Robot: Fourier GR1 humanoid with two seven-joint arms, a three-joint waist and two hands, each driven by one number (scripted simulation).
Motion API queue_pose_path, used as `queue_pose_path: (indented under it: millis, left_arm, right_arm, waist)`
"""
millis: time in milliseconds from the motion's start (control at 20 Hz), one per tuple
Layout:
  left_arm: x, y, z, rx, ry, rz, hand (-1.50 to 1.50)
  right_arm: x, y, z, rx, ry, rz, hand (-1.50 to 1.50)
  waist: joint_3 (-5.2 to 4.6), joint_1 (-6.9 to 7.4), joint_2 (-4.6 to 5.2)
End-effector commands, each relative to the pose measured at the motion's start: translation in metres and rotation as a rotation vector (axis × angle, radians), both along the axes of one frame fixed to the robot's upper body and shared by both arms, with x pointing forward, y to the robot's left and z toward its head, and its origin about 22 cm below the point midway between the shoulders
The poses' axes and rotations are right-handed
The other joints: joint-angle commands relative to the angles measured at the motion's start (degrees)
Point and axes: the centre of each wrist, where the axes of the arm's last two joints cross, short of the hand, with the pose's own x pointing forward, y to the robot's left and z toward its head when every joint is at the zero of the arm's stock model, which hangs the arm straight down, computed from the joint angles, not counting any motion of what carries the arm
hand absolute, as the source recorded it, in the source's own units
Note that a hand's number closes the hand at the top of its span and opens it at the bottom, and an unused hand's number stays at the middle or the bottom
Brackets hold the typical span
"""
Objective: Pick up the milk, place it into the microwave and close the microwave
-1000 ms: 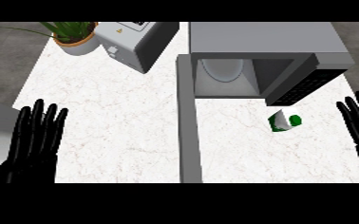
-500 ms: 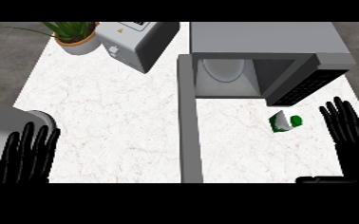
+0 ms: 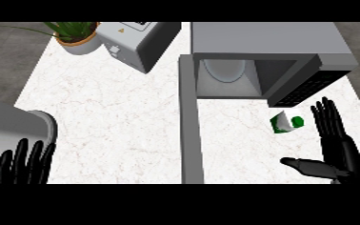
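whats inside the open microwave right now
Inside the grey microwave with its door swung open, only a pale round turntable plate shows. The small green and white milk carton sits outside on the white marble counter. The cavity's right part is hidden.

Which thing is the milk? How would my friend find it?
Find the big grey microwave with its door open. Just below its dark control panel, on the white marble counter, sits a small white-and-green carton. It is the only green-and-white box, beside the open black right hand.

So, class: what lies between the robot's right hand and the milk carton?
Nothing: in the head view, only bare white counter separates the right hand from the milk carton.
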Motion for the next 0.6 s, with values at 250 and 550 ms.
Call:
queue_pose_path:
  millis: [250,550]
  left_arm:
    - [-0.010,0.003,0.005,0.006,0.005,0.001,-1.50]
    - [-0.012,-0.004,-0.016,0.000,-0.005,0.013,-1.50]
  right_arm:
    - [0.013,-0.010,-0.060,-0.026,0.050,-0.048,-1.50]
    - [-0.003,-0.028,-0.083,-0.047,0.044,-0.060,-1.50]
  waist:
    - [0.04,0.20,0.08]
    - [0.02,0.00,0.04]
